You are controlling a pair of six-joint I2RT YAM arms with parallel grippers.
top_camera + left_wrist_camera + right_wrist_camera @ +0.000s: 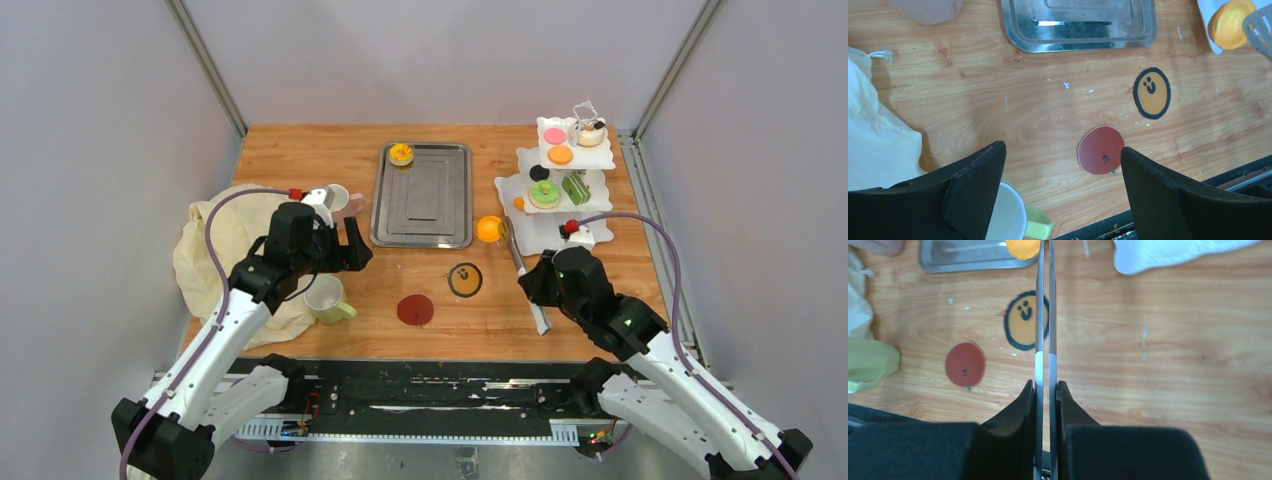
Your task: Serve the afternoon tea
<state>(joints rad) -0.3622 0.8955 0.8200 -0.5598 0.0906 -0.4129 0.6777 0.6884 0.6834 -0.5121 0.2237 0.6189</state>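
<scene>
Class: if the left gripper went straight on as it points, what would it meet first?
Probably the steel tray, ahead of the left gripper's open fingers; depth is uncertain.

Top cam looks down fr behind; wrist cams low, facing fwd, both show red coaster (1100, 150).

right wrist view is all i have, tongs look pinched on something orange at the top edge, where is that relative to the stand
Observer: From above, the orange pastry at the tips of the tongs is between the steel tray and the lowest plate of the tiered stand.
Operator: anything on the tray
Observer: One orange tart, in its far left corner.
Operator: and the left arm
Observer: The left gripper is open, above the table beside the yellow-green mug.
</scene>
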